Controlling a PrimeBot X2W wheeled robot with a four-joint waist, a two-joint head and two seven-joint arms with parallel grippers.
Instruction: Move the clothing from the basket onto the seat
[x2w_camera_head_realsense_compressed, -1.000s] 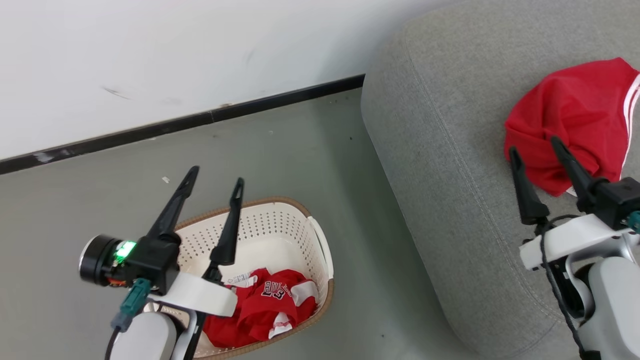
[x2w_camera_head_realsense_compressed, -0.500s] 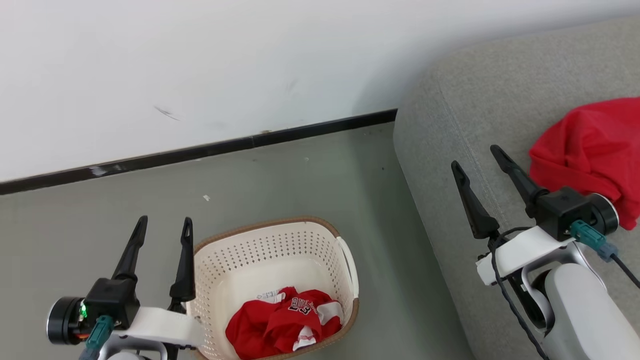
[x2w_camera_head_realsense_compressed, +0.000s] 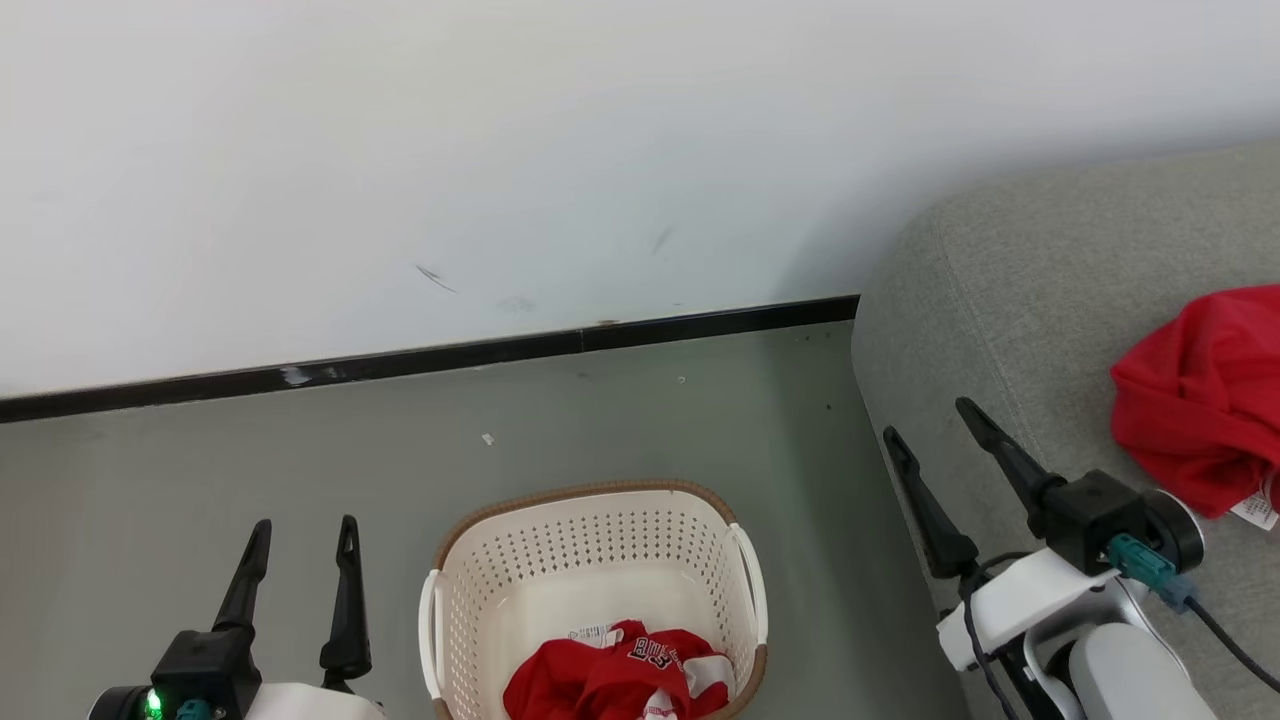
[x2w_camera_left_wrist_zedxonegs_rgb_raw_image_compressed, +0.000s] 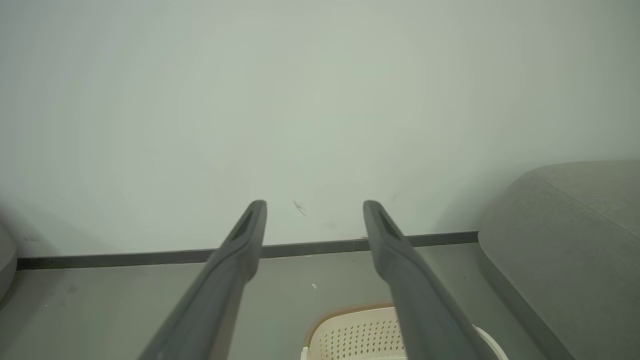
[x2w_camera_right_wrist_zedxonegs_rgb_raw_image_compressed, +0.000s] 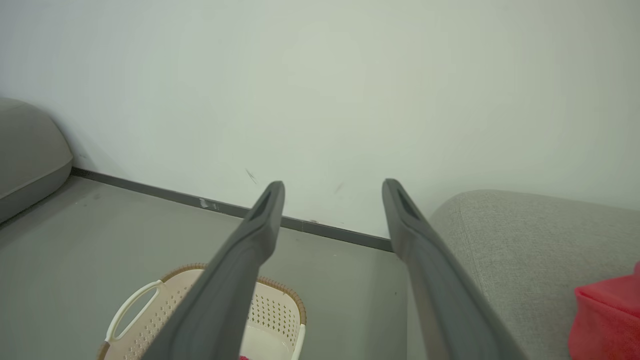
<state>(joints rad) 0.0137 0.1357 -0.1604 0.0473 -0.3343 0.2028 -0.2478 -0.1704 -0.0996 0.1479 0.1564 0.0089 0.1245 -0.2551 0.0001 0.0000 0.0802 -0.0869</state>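
Note:
The cream perforated basket (x2w_camera_head_realsense_compressed: 590, 545) with its brown rim stands on the floor at the bottom centre, and red clothing (x2w_camera_head_realsense_compressed: 620, 685) with black and white print lies bunched in its near end. Another red garment (x2w_camera_head_realsense_compressed: 1200, 400) rests on the grey seat (x2w_camera_head_realsense_compressed: 1010, 300) at the right. My left gripper (x2w_camera_head_realsense_compressed: 305, 535) hovers open and empty to the left of the basket. Over the seat's left edge, left of the red garment, my right gripper (x2w_camera_head_realsense_compressed: 930, 420) is open and empty. Both wrist views show the basket (x2w_camera_left_wrist_zedxonegs_rgb_raw_image_compressed: 360, 335) (x2w_camera_right_wrist_zedxonegs_rgb_raw_image_compressed: 160, 310) below spread fingers.
A white wall (x2w_camera_head_realsense_compressed: 500, 150) with a black skirting strip (x2w_camera_head_realsense_compressed: 430, 360) runs behind the basket. Grey floor (x2w_camera_head_realsense_compressed: 300, 450) spreads around it. In the right wrist view another grey cushion (x2w_camera_right_wrist_zedxonegs_rgb_raw_image_compressed: 27, 155) sits at the far left.
The head camera has tilted up, so the wall takes more of the picture. Both arms have drawn back toward me: the left off the basket, the right away from the red garment on the seat.

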